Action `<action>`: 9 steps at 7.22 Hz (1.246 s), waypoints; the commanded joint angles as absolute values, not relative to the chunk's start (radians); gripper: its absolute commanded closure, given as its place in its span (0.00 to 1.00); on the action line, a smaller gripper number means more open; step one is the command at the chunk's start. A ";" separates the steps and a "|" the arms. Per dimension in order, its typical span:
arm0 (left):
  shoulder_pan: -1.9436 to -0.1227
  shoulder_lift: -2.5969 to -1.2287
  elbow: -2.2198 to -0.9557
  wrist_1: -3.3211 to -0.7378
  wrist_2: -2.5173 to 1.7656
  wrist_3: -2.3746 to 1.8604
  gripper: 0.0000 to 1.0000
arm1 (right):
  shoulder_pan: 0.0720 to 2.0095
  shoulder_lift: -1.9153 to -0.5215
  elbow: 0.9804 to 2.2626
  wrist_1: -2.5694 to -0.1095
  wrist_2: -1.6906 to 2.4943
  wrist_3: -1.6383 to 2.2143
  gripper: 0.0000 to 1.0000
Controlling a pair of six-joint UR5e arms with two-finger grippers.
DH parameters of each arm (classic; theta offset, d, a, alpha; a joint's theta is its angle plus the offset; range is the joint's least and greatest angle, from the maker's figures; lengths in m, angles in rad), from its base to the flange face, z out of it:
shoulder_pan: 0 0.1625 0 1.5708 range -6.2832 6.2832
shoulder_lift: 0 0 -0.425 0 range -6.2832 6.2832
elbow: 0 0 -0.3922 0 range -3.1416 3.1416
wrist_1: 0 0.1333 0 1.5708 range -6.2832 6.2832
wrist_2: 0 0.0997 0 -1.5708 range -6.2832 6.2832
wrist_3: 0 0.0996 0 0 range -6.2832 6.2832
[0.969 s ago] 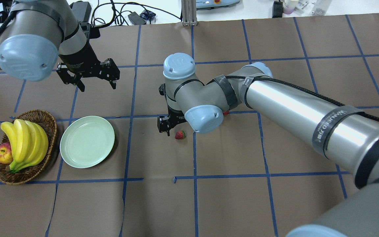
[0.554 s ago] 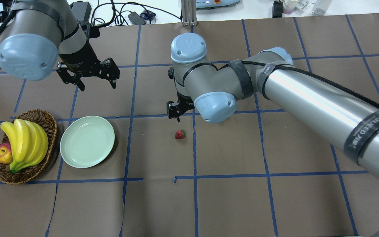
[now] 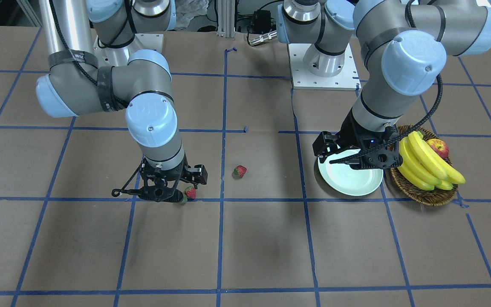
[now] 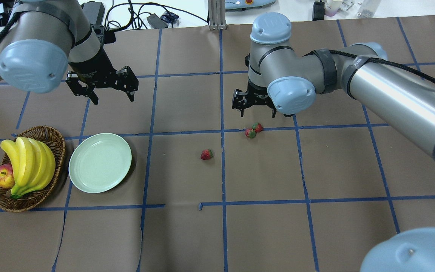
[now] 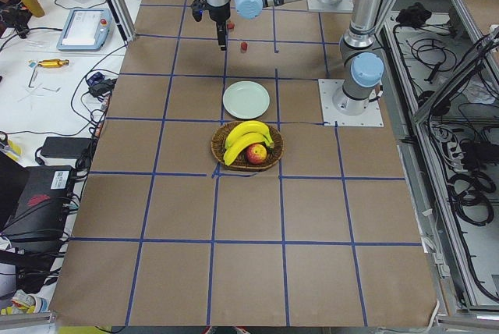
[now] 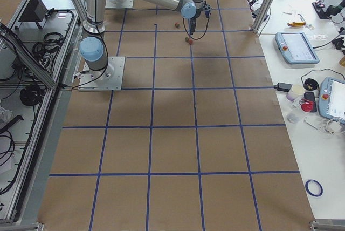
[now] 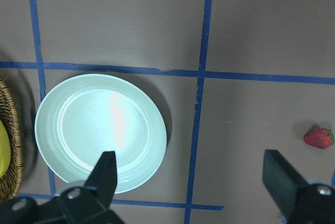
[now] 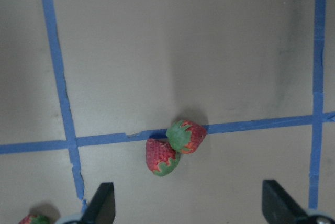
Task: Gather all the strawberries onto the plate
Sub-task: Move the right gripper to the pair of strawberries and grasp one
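Note:
Three strawberries lie on the brown table. One strawberry (image 4: 206, 154) lies alone near the middle (image 3: 240, 171). Two strawberries (image 4: 250, 133) (image 4: 257, 127) touch each other on a blue tape line; they also show in the right wrist view (image 8: 162, 157) (image 8: 187, 136). My right gripper (image 4: 258, 112) is open and empty, hovering just beyond that pair (image 8: 188, 208). The mint-green plate (image 4: 100, 162) is empty at the left. My left gripper (image 4: 111, 99) is open and empty, above the table beyond the plate (image 7: 99, 130).
A wicker basket (image 4: 57, 139) with bananas (image 4: 28, 162) and an apple (image 4: 3, 176) stands left of the plate. Cables and power bricks (image 4: 157, 20) lie past the table's far edge.
My right arm has swung right and away from the lone strawberry, uncovering the pair of strawberries. The left arm has not moved.

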State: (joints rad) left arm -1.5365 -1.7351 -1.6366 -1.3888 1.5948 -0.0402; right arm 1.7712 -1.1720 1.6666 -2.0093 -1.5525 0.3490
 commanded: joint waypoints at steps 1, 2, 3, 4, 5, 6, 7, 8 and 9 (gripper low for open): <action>-1.537 -1.736 -1.637 -1.388 1.592 -0.048 0.00 | 1.733 -1.146 1.677 -2.013 -1.557 0.624 0.00; -1.537 -1.736 -1.638 -1.388 1.592 -0.049 0.00 | 1.733 -1.126 1.677 -2.016 -1.557 0.708 0.00; -1.539 -1.736 -1.640 -1.388 1.592 -0.049 0.00 | 1.733 -1.124 1.678 -2.016 -1.555 0.744 0.00; -1.539 -1.736 -1.640 -1.388 1.591 -0.049 0.00 | 1.733 -1.109 1.677 -2.016 -1.549 0.803 0.00; -1.539 -1.736 -1.640 -1.388 1.591 -0.049 0.00 | 1.733 -1.094 1.677 -2.016 -1.551 0.840 0.00; -1.539 -1.736 -1.641 -1.388 1.591 -0.049 0.00 | 1.735 -1.079 1.675 -2.017 -1.549 0.844 0.00; -1.539 -1.736 -1.650 -1.388 1.592 -0.049 0.00 | 1.735 -1.069 1.672 -2.020 -1.548 0.845 0.00; -1.539 -1.735 -1.661 -1.387 1.594 -0.049 0.00 | 1.735 -1.063 1.669 -2.022 -1.542 0.848 0.00; -1.540 -1.735 -1.661 -1.388 1.595 -0.049 0.00 | 1.735 -1.054 1.667 -2.043 -1.520 0.870 0.00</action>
State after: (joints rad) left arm -1.5390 -1.7356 -1.6564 -1.3876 1.5934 -0.0491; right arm 1.7348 -1.0654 1.6701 -2.0254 -1.5395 0.8506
